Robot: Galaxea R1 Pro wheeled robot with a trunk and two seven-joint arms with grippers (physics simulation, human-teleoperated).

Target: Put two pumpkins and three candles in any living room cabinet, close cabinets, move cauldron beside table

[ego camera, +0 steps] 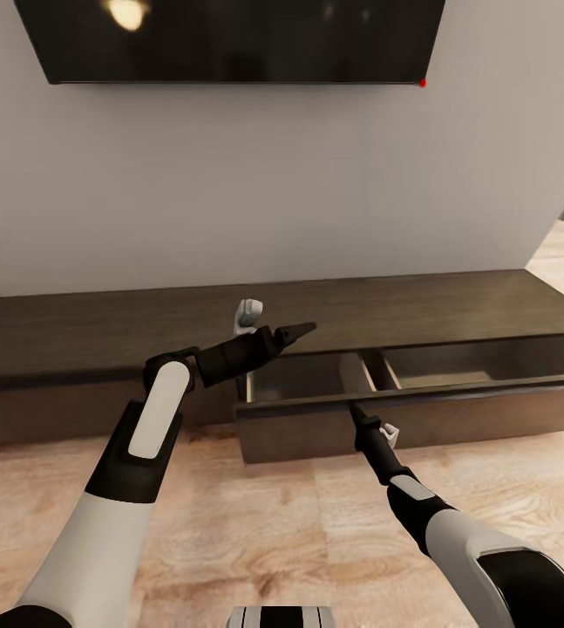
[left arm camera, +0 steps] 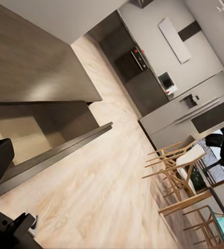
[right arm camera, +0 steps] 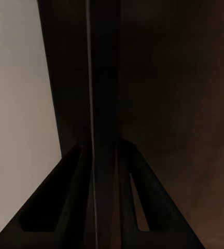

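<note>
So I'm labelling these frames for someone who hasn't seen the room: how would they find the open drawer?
Start at the black screen on the wall; below it a long, low dark-brown cabinet runs along the floor. The open drawer is on its right half, pulled out, with a divider inside. The right gripper is at its front edge; the panel left of it is flush.

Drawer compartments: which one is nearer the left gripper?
The smaller compartment, at the drawer's wall-TV-centre end; the left gripper hovers just above it, while the longer compartment lies beyond the divider.
</note>
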